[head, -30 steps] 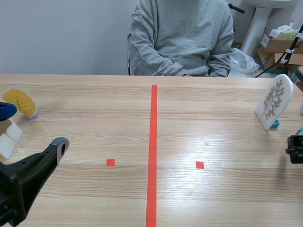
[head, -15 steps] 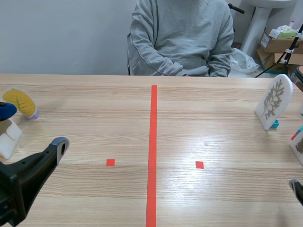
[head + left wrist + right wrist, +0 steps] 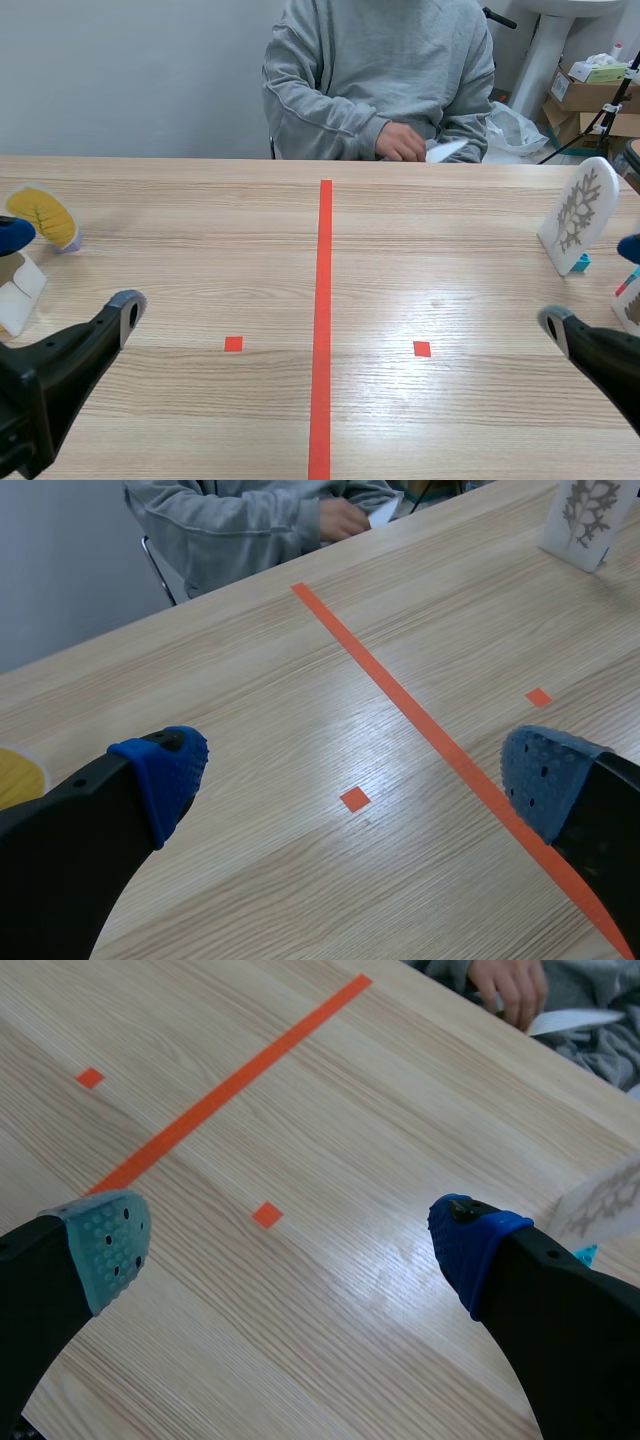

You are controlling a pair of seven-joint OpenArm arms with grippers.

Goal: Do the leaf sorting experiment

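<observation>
Both claws spread wide and empty; leaf cards stand at the table's sides.

At the 9 o'clock edge a blue object (image 3: 12,232) and a white block (image 3: 18,290) are cut off and can't be identified. At 4 o'clock a partial card (image 3: 630,305) is also cropped and hard to make out. The left gripper (image 3: 355,775) is at 7 o'clock over the table (image 3: 200,420), fingers far apart, gripping nothing. The right gripper (image 3: 288,1240) is at 4 o'clock, equally wide and empty. The yellow leaf card (image 3: 42,215) is at 9 o'clock and the white leaf card (image 3: 578,215), on a teal base (image 3: 581,262), is at 3 o'clock. At 12 o'clock the person's hand (image 3: 402,143) holds a white card (image 3: 447,150). Compared with half a second ago, the right gripper has come further in from the 4 o'clock edge and the hand has come up with the card. The left gripper and both leaf cards are unchanged.
</observation>
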